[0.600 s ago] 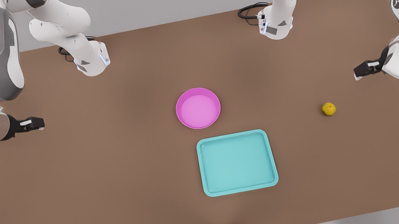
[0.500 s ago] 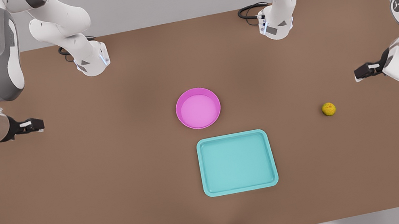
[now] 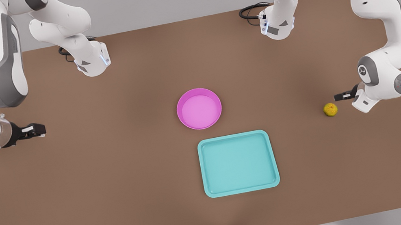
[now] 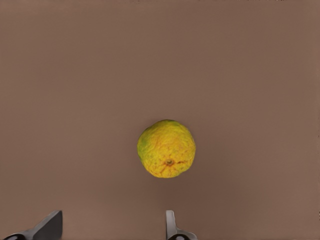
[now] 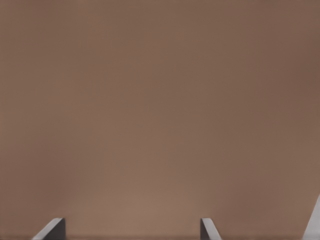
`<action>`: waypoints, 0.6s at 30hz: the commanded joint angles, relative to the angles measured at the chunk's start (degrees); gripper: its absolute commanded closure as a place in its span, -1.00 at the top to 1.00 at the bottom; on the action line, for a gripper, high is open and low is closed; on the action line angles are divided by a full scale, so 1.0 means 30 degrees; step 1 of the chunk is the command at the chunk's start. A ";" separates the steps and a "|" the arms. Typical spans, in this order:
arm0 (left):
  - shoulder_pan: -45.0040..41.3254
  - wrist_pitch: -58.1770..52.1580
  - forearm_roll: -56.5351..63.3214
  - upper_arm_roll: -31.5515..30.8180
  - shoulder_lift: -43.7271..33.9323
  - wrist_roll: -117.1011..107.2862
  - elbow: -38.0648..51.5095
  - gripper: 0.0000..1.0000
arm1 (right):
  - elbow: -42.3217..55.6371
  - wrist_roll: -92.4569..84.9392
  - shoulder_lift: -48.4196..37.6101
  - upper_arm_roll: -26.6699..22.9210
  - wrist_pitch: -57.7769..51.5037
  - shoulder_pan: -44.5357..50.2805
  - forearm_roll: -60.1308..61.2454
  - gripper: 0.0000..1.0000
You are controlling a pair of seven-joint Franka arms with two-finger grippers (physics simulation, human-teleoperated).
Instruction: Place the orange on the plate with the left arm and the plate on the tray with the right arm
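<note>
The orange [image 3: 330, 109] is lying on the brown tabletop [image 3: 113, 177] near the edge at the front view's right, well apart from the plate [image 3: 199, 108] and the tray [image 3: 238, 163]. The plate is sitting empty near the middle of the tabletop, and the tray is lying just beside it, toward the near edge, also with nothing on it. The left gripper [image 3: 342, 95] is hanging just beside the orange, a little toward the far edge, and in the left wrist view its two fingers [image 4: 172, 227] are standing apart with the orange [image 4: 166, 148] ahead of them, not between them. The right gripper [image 3: 33, 129] is waiting near the opposite side edge of the tabletop, its fingers [image 5: 207, 229] spread open over bare surface. I am judging that the approach to the orange is now in hand. The risk is that the fruit is round and free to roll: if one finger is touching it first, it may be pushing it away toward the edge, and a grip off the centre may be letting it slip out during the carry.
</note>
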 commanded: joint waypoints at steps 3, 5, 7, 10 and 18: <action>-0.0513 0.2515 0.0014 -0.0030 0.0453 0.2833 -0.0101 1.00 | -0.0031 -0.0430 0.0146 -0.0009 -0.0016 -0.0030 -0.0010 1.00; -0.0600 0.2544 -0.0074 -0.0059 0.0482 0.2774 -0.0072 1.00 | -0.0002 -0.0430 0.0176 -0.0009 -0.0016 -0.0001 -0.0010 1.00; -0.0688 0.2867 -0.0103 -0.0088 0.0834 0.2511 -0.0072 1.00 | -0.0031 -0.0430 0.0176 -0.0038 -0.0016 -0.0030 -0.0010 1.00; -0.0776 0.2984 -0.0103 -0.0117 0.1244 0.2481 -0.0072 1.00 | -0.0060 -0.0459 0.0234 -0.0067 -0.0162 -0.0030 -0.0010 1.00; -0.1069 0.3042 -0.0132 -0.0205 0.2123 0.1749 -0.0013 1.00 | -0.0002 -0.0517 0.0293 -0.0243 -0.0133 -0.0030 -0.0010 1.00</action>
